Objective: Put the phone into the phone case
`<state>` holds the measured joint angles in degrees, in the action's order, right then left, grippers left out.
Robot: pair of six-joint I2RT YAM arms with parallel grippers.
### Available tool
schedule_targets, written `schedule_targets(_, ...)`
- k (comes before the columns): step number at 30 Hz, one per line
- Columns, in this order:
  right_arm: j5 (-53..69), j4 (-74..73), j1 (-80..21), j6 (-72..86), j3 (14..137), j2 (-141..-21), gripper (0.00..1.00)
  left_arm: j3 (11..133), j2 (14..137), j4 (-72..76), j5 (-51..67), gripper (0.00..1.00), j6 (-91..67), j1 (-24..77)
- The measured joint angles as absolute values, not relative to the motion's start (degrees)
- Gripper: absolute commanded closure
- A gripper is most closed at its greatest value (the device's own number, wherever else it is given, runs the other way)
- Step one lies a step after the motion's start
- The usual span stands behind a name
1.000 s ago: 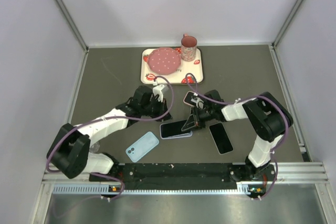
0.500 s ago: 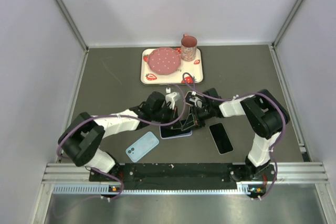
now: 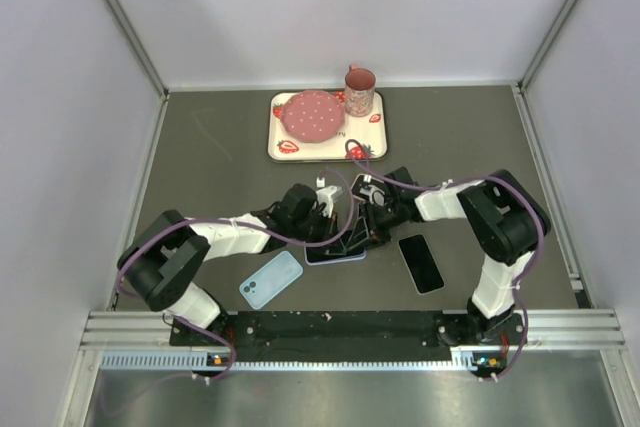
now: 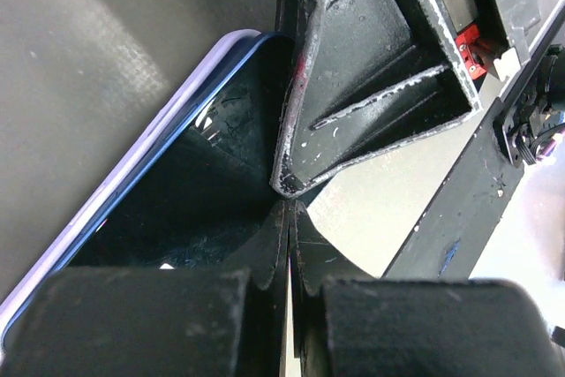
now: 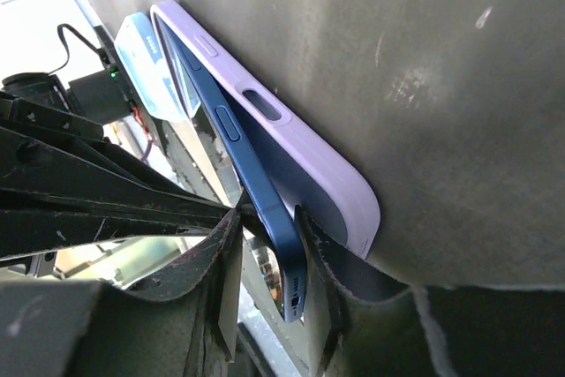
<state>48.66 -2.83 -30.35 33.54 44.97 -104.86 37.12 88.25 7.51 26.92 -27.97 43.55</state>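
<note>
A dark blue phone (image 5: 265, 192) sits slanted in a lilac case (image 5: 305, 161) on the grey table. Its left end lies in the case and its right end is lifted. My right gripper (image 5: 269, 227) is partly open around the lifted end. From above, phone and case (image 3: 335, 249) lie at the centre with my right gripper (image 3: 362, 227) over their right end. My left gripper (image 3: 328, 215) is shut and empty. Its tips (image 4: 290, 209) rest on the phone's dark screen (image 4: 194, 183), touching the right gripper's finger (image 4: 371, 86). The case's lilac edge (image 4: 115, 183) shows at the left.
A light blue phone case (image 3: 270, 279) lies front left of the phone and also shows in the right wrist view (image 5: 150, 68). A black phone (image 3: 421, 263) lies to the right. A tray (image 3: 285, 142) with a pink plate (image 3: 312, 115) and a mug (image 3: 359, 91) stands at the back.
My left gripper has moved right to the phone and now meets the right gripper over it. The right gripper has stayed in place, still holding the phone's end.
</note>
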Motion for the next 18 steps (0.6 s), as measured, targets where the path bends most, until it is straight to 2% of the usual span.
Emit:
schedule_targets(6, 45.3, -6.8, -31.7, 32.6, 46.5, -103.5, 0.56, 37.1, 88.2, 7.9, 25.9, 1.00, -28.3, 43.6)
schedule_targets(18, 39.8, -15.6, -32.9, 30.5, 49.7, -101.2, 0.48, 36.4, 88.2, 9.0, 22.7, 1.00, -29.8, 43.6)
